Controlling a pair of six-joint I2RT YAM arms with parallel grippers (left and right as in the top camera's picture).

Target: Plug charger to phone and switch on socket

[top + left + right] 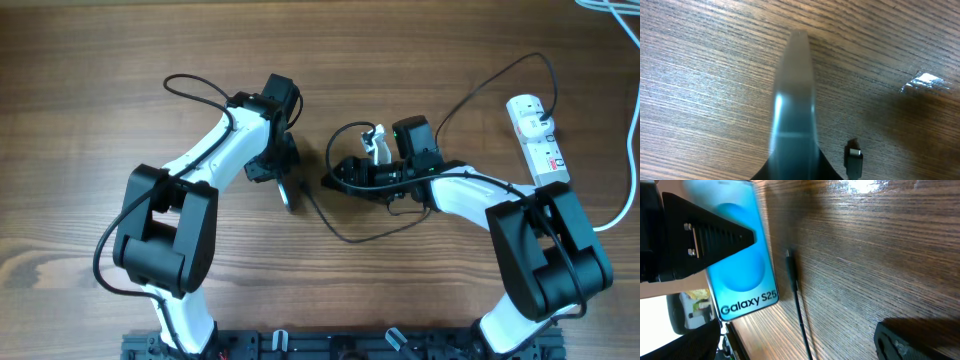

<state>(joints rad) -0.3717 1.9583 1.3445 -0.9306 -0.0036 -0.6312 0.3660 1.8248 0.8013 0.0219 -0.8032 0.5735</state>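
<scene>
My left gripper [283,180] is shut on the phone [290,196] and holds it on its edge on the table. The left wrist view shows the phone's thin edge [792,100]. The right wrist view shows its teal screen [740,265] with black lettering, and a left finger [705,240] across it. The charger's connector [854,159] lies on the wood just beside the phone, loose; it also shows in the right wrist view [790,265]. Its black cable [350,238] loops back to the socket [535,140] at the far right. My right gripper [332,180] is open and empty, a little right of the connector.
The socket's white cord [630,150] runs along the right edge of the table. The cable's loops lie around the right arm [460,195]. Bare wood lies to the left and at the back.
</scene>
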